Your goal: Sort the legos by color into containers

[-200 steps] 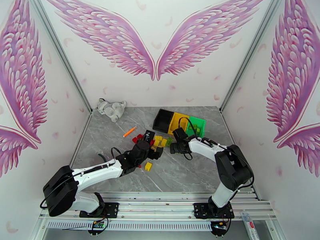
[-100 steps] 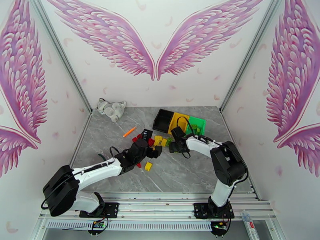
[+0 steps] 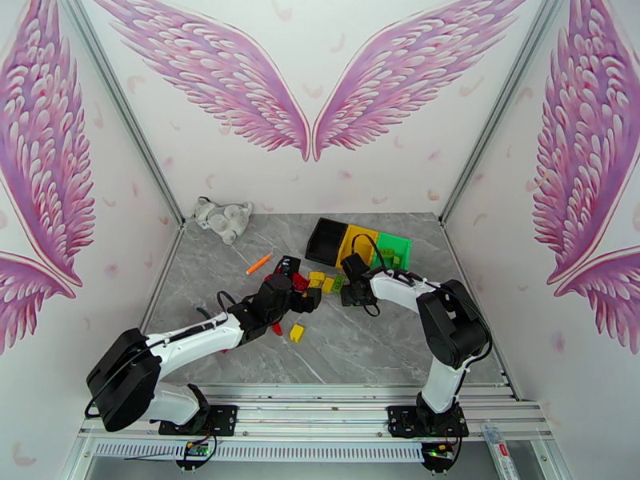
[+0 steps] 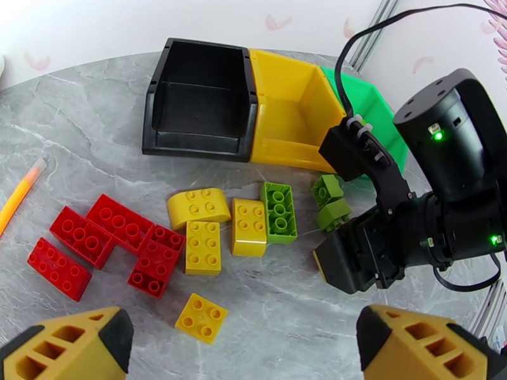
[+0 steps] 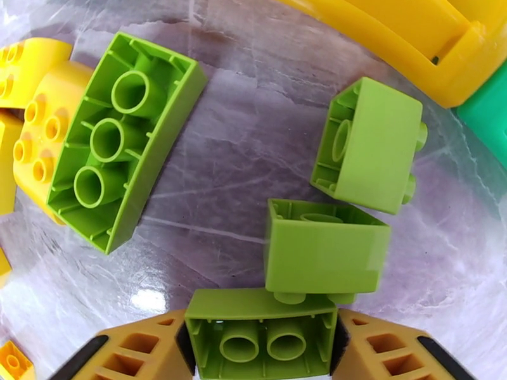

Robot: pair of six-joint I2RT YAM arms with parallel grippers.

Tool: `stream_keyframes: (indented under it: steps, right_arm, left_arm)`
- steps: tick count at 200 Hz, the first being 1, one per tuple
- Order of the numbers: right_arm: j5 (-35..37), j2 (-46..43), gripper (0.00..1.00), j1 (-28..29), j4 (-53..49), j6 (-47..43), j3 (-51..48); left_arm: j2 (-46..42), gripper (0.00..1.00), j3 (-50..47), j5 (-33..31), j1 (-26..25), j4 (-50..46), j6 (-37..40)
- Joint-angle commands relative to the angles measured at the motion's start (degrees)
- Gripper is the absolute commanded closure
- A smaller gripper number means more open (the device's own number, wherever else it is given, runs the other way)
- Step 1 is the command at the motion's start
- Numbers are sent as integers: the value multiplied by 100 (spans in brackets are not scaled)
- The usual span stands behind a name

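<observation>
Red legos (image 4: 101, 239), yellow legos (image 4: 203, 239) and a long green lego (image 4: 279, 212) lie in a cluster in front of the black bin (image 4: 199, 99), yellow bin (image 4: 285, 121) and green bin (image 4: 367, 102). My right gripper (image 5: 260, 337) is low over the small green legos, with its pads pressed on both sides of one green lego (image 5: 260, 324). A second green lego (image 5: 326, 248) touches the top of it and a third (image 5: 367, 147) lies beyond. My left gripper (image 4: 244, 327) is open and empty above a lone yellow lego (image 4: 201, 318).
An orange marker pen (image 3: 258, 263) lies left of the lego cluster. A grey-white plush cat (image 3: 224, 218) sits at the back left corner. The two grippers (image 3: 308, 298) (image 3: 346, 294) are close together over the cluster. Bare table lies toward the front.
The right gripper's fingers have closed in onto a small green lego, and it has shifted slightly left. The left arm has edged a little toward the back, staying open.
</observation>
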Motion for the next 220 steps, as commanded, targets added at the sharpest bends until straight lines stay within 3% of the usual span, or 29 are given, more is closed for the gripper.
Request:
stream_keyframes:
  steps: [1,35,74,145,220]
  right_arm:
    - [-116,-31,54,-13,-89,20,124]
    - [-340,-308,63,-4,-11,52,24]
    - [-472,-786,66,0,129,101,-191]
    - [-45,-1277,70,-73,331,189,-439]
    - [362,-1269,70,-1234,562,733,-112]
  left_arm:
    - [162,1,208,115,54,-309,111]
    - [340,1,592,252,56,-738,316]
    - [233,1,721,248,56,-986,484]
    - [46,1,577,437,14,-771,556]
    - [299,1,769,26,-707,-740,1120]
